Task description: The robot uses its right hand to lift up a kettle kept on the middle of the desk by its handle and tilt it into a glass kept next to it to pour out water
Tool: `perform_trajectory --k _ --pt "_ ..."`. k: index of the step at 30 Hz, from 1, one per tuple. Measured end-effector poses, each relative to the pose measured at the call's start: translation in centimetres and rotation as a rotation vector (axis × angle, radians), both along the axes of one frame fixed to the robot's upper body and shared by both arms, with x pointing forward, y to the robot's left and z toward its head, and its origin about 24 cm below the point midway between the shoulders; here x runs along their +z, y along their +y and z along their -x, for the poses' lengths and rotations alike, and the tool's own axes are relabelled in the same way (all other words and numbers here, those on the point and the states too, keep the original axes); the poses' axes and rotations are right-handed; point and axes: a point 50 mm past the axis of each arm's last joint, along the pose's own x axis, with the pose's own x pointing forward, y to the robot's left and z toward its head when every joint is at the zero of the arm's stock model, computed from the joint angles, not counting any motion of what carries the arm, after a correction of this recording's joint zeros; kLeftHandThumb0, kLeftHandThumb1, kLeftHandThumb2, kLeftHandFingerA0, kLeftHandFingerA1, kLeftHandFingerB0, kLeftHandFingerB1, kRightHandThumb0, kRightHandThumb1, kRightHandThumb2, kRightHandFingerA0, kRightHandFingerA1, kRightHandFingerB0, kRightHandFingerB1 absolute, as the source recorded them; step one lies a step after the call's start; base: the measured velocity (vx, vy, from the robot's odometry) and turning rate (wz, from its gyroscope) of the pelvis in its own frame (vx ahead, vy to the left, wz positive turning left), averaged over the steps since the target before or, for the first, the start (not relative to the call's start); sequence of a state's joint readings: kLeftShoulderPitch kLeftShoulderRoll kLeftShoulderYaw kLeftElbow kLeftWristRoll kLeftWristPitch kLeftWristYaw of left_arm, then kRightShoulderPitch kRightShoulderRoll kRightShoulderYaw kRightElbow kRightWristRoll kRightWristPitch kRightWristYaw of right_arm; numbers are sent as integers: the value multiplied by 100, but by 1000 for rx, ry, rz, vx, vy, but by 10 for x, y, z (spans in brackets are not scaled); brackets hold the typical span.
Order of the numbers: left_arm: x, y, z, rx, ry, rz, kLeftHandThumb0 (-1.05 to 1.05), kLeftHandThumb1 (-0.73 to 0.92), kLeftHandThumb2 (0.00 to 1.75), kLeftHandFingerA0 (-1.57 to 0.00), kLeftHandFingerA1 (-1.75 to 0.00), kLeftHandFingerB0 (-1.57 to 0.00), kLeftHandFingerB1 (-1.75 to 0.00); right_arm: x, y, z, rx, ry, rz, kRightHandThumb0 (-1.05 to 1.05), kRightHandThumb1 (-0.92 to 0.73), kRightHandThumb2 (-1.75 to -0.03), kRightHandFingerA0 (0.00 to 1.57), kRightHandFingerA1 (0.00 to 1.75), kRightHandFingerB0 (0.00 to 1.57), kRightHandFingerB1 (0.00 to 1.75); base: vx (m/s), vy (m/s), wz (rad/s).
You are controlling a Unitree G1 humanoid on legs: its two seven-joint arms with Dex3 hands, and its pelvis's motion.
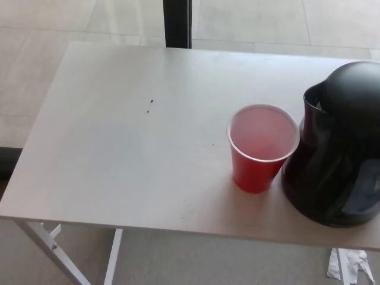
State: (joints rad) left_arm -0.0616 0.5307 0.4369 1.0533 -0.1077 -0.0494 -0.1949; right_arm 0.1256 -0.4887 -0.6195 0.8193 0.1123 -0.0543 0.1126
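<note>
A pale, whitish rectangular desk [130,154] with a matte top fills most of the head view, standing on white metal legs [50,243] that show below its near edge at the lower left. On the right side of the desk stands a glossy black plastic kettle [338,154] with a rounded, domed lid and a bulging body; its spout [313,95] points toward the upper left, and its right side is cut off by the picture's edge, so the handle cannot be seen. Just to the left of the kettle stands a red plastic cup [261,148] with a white rim and a pale pinkish inside, upright on the desk. The cup's right side sits right against the kettle's body in this view; whether the two actually touch cannot be told. The spout is above and to the right of the cup's rim. Whether the cup holds any liquid cannot be told from here.

A few tiny dark specks [150,105] lie on the desk's bare left-centre area. Beyond the far edge, a dark vertical post [177,24] rises from light floor tiles [53,35]. Below the desk at the lower right, a crumpled white scrap [350,264] lies on the grey floor.

Neither robot hand appears anywhere, so nothing can be said of how their fingers stand; nothing holds the kettle, which rests on the desk.
</note>
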Motion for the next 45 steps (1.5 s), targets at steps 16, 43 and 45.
perform_trajectory --k 16,43,45 --pt "7 11 7 58 -105 77 -105 40 118 -49 -62 -25 -116 108 -34 -58 -57 -564 34 -100 -57 -95 31 72 4 52 0 0 0" --pt "14 16 8 25 -107 62 -105 39 117 -49 -62 -24 -115 169 103 -161 868 -345 152 -70 -41 -81 1 25 0 10 0 0 0" --pt "14 16 8 23 -107 62 -105 38 117 -51 -62 -26 -114 165 99 -162 856 -315 150 -68 -40 -81 1 26 0 12 0 0 0"
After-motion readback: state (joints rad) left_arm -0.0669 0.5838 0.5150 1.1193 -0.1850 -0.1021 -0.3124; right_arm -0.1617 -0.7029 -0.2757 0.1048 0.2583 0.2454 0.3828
